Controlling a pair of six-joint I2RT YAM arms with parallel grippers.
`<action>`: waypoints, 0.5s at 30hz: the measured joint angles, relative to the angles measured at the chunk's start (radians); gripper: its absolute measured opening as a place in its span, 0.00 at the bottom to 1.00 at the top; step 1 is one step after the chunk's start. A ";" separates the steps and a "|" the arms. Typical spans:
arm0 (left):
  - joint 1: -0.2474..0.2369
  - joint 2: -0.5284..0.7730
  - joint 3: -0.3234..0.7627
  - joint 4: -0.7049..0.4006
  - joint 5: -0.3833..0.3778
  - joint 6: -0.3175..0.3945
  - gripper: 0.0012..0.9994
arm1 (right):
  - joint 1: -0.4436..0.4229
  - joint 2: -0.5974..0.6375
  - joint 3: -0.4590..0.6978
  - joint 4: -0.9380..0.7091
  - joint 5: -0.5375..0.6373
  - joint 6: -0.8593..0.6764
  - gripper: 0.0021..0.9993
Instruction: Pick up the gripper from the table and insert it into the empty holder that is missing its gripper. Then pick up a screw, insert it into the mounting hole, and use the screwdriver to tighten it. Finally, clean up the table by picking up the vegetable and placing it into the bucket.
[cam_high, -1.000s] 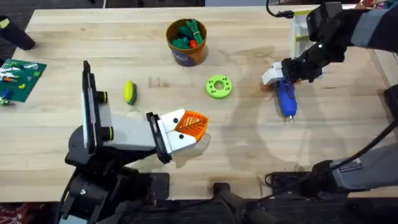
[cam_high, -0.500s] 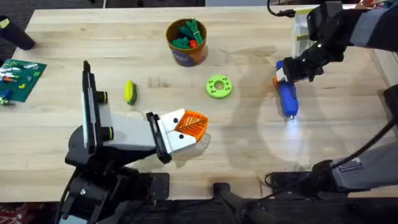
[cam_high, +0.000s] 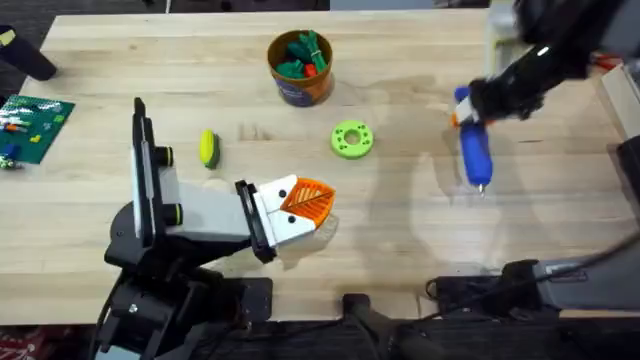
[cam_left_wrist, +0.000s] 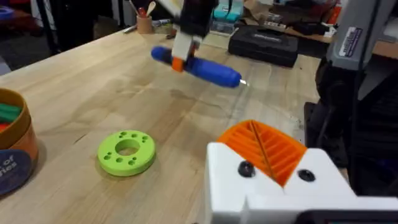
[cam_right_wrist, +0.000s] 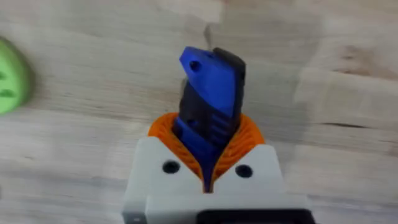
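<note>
My right gripper (cam_high: 462, 110) is shut on the blue screwdriver (cam_high: 473, 152) and holds it clear of the table at the right, metal tip toward the near edge. Its orange pads (cam_right_wrist: 163, 132) clamp the screwdriver (cam_right_wrist: 211, 93) near the butt end. The holder (cam_high: 285, 212), my left arm's white head with black dots, is held up over the table's front. The left gripper (cam_left_wrist: 264, 146) stands shut and empty, its orange ribbed pads together. The yellow-green vegetable (cam_high: 208, 148) lies left of centre. The bucket (cam_high: 300, 68) stands at the back. Gripper part and screw are out of view.
A lime-green ring disc (cam_high: 351, 139) lies between the vegetable and the screwdriver. The bucket holds several green and orange toy vegetables. A green board (cam_high: 32, 125) sits at the left edge. Bare wood lies between the disc and the right arm.
My right gripper closed on the screwdriver, lifted it off the table and carried it a little to the right. The left arm has not moved.
</note>
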 joint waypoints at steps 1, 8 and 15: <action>0.000 0.000 0.000 0.000 0.000 0.000 0.01 | 0.000 -0.032 0.016 -0.007 -0.005 -0.002 0.02; 0.000 0.000 0.000 0.000 0.000 0.000 0.01 | 0.000 -0.279 0.047 -0.141 -0.049 -0.012 0.02; 0.000 0.000 0.000 0.000 0.000 0.000 0.01 | 0.042 -0.619 -0.065 0.011 -0.073 0.074 0.02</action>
